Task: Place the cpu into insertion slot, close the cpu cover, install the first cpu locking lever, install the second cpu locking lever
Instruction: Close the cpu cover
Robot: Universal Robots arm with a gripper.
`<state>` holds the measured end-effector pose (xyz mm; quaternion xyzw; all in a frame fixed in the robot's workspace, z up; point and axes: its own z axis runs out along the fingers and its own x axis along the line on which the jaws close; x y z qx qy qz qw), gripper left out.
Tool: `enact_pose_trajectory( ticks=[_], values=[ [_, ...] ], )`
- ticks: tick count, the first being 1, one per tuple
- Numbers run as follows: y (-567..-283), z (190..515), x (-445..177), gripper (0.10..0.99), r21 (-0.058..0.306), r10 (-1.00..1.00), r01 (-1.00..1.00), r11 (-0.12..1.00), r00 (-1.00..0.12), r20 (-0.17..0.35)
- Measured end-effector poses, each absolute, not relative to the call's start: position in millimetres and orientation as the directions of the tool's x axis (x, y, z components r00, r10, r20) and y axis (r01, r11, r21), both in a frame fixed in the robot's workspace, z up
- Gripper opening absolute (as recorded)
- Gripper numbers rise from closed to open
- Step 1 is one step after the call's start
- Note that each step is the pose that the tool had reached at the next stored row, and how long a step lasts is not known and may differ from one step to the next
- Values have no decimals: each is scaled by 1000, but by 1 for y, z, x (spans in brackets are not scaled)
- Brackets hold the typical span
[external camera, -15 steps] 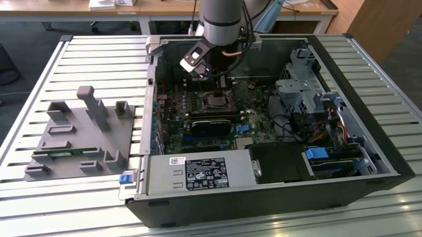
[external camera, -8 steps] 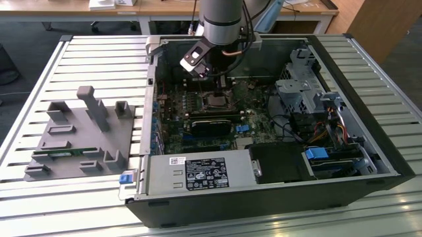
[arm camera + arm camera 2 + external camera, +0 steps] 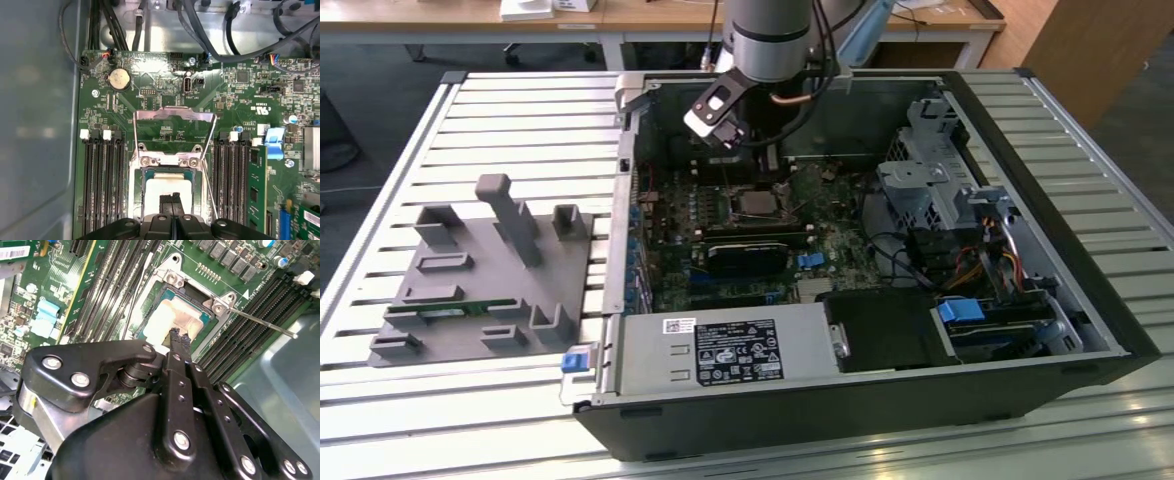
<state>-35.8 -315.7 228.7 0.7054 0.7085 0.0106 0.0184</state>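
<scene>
Pointing onto cpu inside rim of insertion slot, fingers together, cpu cover raised clear.

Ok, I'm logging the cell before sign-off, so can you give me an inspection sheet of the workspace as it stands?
Surface: slatted metal table bearing an open computer case.
Job's things: cpu lies in the insertion slot; cpu cover is folded back, open; a locking lever sticks out free.
Clutter: grey fixture block beside the case, on the exterior view's left.
Grippers: gripper shut, tips just over the cpu, holding nothing visible.
Cables: black bundles at the board's edge; coloured wires by the drive bay.
Surroundings: wooden desks behind the table.
</scene>
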Motion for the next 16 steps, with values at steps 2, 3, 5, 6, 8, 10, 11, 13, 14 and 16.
enact_pose_trajectory(
  ticks=[2,3,5,6,8,10,11,13,14,16],
  values=[
    [-316,233,-36,106,41,1000,999,5,-4,-11],
    [-316,236,-36,106,41,1000,999,5,-4,-11],
    [-316,241,-36,106,41,1000,999,5,-4,-11],
    [-316,243,-36,106,41,1000,999,5,-4,-11],
    [-316,248,-36,106,41,1000,999,5,-4,-11],
    [-316,248,-36,106,41,1000,999,5,-4,-11],
    [-316,248,-36,106,41,1000,999,5,-5,-11],
    [-318,248,-36,106,41,1000,999,5,-4,-11],
    [-319,248,-36,106,41,1000,999,5,-4,-11],
    [-321,248,-36,106,41,1000,999,5,-4,-11]
  ],
)
